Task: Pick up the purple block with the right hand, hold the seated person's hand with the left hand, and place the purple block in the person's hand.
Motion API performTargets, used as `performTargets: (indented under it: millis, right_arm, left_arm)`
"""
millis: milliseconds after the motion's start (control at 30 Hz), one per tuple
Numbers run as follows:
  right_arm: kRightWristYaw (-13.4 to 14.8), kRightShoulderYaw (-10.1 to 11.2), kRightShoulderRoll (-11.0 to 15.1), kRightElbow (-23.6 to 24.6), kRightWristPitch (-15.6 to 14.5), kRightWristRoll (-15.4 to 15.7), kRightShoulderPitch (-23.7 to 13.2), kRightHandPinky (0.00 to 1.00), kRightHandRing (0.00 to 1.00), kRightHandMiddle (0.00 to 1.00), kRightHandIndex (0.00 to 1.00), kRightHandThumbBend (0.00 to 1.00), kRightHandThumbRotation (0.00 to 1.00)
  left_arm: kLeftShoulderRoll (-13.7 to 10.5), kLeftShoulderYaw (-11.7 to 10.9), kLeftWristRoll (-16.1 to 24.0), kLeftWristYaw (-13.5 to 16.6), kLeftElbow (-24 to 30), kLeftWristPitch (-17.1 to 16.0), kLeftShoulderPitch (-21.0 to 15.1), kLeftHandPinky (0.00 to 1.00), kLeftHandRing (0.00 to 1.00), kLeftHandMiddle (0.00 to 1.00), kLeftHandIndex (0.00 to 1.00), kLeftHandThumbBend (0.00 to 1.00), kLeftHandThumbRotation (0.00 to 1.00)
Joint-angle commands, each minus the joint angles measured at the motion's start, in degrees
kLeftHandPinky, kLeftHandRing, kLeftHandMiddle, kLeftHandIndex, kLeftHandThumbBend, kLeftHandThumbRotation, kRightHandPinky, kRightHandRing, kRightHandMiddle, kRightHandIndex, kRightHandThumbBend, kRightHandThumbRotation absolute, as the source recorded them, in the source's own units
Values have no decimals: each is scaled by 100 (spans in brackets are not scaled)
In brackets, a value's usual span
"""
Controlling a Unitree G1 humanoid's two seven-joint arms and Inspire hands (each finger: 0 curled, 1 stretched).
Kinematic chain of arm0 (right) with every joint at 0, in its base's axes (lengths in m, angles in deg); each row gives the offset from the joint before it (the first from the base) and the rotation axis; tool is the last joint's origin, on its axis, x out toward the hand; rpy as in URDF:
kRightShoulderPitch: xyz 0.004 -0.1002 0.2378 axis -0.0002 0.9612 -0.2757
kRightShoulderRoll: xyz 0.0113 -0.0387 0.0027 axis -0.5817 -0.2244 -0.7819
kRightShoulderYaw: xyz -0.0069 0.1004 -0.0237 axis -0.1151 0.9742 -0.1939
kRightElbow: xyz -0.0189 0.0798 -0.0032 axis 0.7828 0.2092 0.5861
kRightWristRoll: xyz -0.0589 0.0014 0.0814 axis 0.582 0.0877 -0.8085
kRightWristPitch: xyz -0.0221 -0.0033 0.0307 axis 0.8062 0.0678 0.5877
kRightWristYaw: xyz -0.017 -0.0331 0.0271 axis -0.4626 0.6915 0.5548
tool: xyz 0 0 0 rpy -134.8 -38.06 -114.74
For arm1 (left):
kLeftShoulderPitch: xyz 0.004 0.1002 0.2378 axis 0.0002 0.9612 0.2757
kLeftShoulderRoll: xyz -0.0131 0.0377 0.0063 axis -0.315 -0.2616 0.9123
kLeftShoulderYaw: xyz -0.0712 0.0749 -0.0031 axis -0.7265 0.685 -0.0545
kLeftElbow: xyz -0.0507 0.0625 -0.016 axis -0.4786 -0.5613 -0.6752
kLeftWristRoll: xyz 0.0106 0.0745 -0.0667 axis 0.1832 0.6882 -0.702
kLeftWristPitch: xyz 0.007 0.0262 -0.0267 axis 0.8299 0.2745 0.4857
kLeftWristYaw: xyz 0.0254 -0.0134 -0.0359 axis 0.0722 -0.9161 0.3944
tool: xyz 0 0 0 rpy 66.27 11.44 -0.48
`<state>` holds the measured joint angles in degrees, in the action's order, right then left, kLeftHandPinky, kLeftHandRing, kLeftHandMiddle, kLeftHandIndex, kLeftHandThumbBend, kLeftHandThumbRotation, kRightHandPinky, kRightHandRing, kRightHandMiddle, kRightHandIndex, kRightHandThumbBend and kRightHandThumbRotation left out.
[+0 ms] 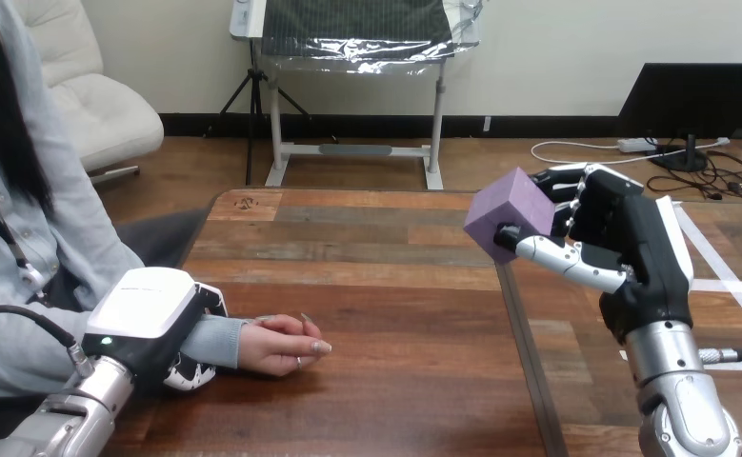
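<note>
Near left corner of the table [395, 314]: the silver left forearm [67, 424] comes in low and angles toward the table's left edge. The left hand [148, 305] sits over the person's wrist [222, 341], white back shell facing up. Its black-and-white fingers [190, 373] curl under and round the grey sleeve, so the hand is still closing on the wrist, not lying loose on it.

Just past those fingers, the person's hand [286, 345] rests on the wood near the left edge, in the table's near half, and points toward the middle. Its fingers are loosely curled and a few nails show. Nothing lies in it. I cannot tell whether the palm faces up or to the side.

Near right corner: the right forearm [676, 400] rises steeply from the bottom. A dark seam [529, 362] runs near to far through the wood just beside it, and white tape lines [719, 276] cross the boards by the right edge.

Farther back, over the right half of the table and toward its far edge, the right hand [633, 238] stands upright. It is grasping the purple block [511, 214]. The thumb [552, 252] presses across the block's lower near face and the fingers close in behind its top. The block is tilted, one corner up, lifted clear of the table, and well apart from the person's hand.
</note>
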<state>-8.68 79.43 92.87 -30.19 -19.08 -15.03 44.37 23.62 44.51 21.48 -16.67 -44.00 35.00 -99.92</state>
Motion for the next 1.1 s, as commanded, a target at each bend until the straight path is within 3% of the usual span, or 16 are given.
performTargets:
  millis: [0,500,800,1067]
  right_arm:
    - [-4,18,-94,278,10,2,-168,31,37,44,47,69,0]
    - [-41,-45,-150,61,184,122,-201,32,37,45,49,69,0]
    - [-98,-64,-224,-31,144,150,-216,32,38,47,49,69,0]
    - [-172,-122,-271,-114,136,177,-218,33,39,47,50,70,0]
  left_arm:
    - [-71,34,-144,-95,14,-20,-102,35,38,42,43,88,0]
    - [-118,40,-287,-64,167,-165,-62,32,34,39,40,86,0]
    - [-148,22,-312,74,268,-311,-38,31,33,38,39,86,0]
    - [-194,-39,-387,-20,510,-406,4,31,33,38,39,86,0]
